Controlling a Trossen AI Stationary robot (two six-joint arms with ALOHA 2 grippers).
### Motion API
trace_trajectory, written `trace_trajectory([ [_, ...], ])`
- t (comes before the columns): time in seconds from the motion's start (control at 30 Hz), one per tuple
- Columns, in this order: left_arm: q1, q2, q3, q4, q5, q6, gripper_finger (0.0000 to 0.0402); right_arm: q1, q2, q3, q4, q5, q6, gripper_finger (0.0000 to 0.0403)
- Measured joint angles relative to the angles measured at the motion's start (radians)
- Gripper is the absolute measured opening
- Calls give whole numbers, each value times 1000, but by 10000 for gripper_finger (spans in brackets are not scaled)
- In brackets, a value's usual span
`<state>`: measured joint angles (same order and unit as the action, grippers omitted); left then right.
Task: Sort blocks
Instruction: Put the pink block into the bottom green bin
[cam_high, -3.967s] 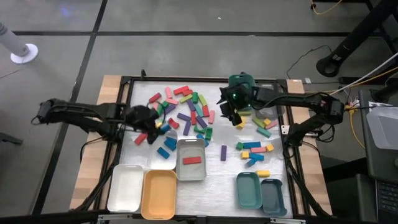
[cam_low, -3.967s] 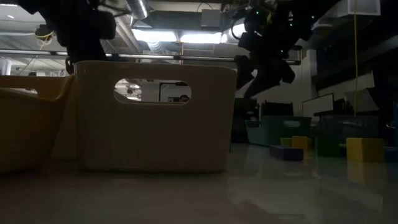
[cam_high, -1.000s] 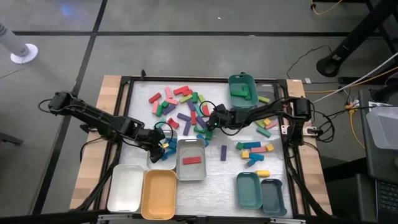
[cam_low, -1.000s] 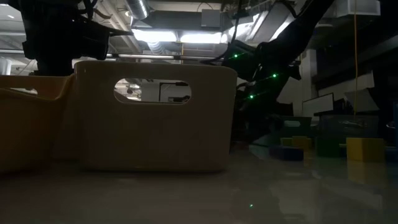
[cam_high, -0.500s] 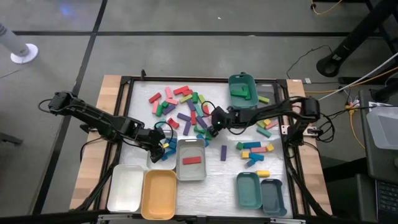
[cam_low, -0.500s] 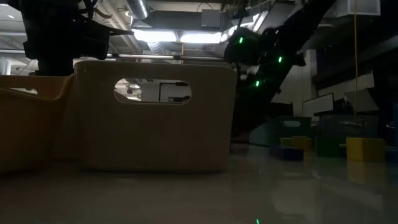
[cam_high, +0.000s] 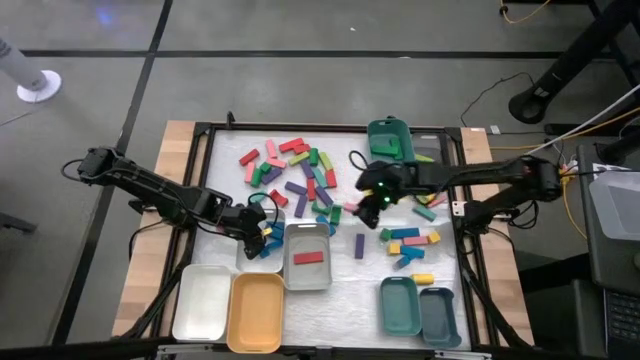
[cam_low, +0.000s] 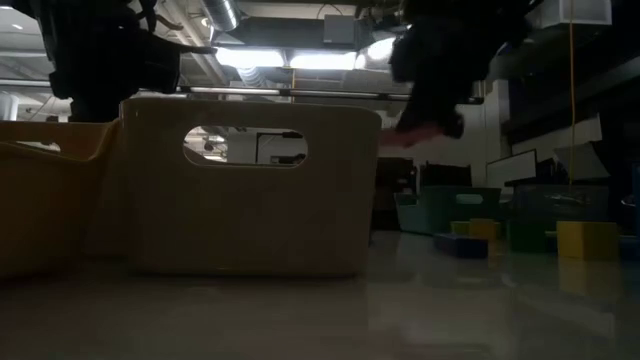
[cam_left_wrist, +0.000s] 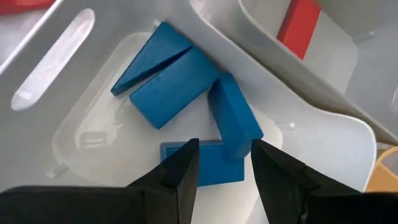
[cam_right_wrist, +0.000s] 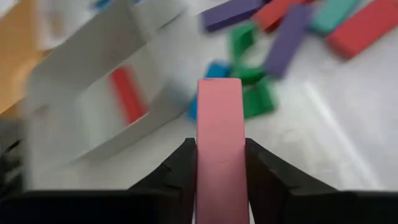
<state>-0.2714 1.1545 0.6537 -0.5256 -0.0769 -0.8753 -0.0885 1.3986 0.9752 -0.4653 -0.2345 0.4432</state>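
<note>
Take the grey tray (cam_high: 307, 257) with the red block (cam_high: 308, 258) in it as your landmark, in the front middle of the table (cam_high: 345, 290).

Your left gripper (cam_left_wrist: 221, 163) is low, just left of that tray, the arm stretched in from the table's left edge and angled down. Its fingers (cam_left_wrist: 180, 171) stand parted over a clear tray (cam_left_wrist: 74, 134) holding four blue blocks (cam_left_wrist: 177, 78); the nearest of them lies between the fingertips, but you cannot tell whether they touch it.

Your right gripper (cam_right_wrist: 219, 165) hangs above the table just right of and behind the grey tray, its arm reaching in from the right edge, bent at the elbow. It is clenched on a pink block (cam_right_wrist: 219, 146), which sticks out forward between the fingers; in the low view the block (cam_low: 408, 134) shows lifted clear of the table.

Farther back from the grey tray lies the main heap of loose blocks (cam_high: 295, 165), with a smaller group (cam_high: 408, 240) to the tray's right. Behind that, a teal tray (cam_high: 390, 138) holds green blocks.

No writing or labels can be read.
</note>
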Motion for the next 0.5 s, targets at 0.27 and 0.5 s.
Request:
trace_trajectory([
  [0.27, 7, 0, 0, 57, -29, -2, 134, 179, -129, 1, -171, -85, 24, 108],
  [0.5, 45, 0, 0, 183, -35, 42, 134, 417, -154, 1, -227, -68, 67, 117],
])
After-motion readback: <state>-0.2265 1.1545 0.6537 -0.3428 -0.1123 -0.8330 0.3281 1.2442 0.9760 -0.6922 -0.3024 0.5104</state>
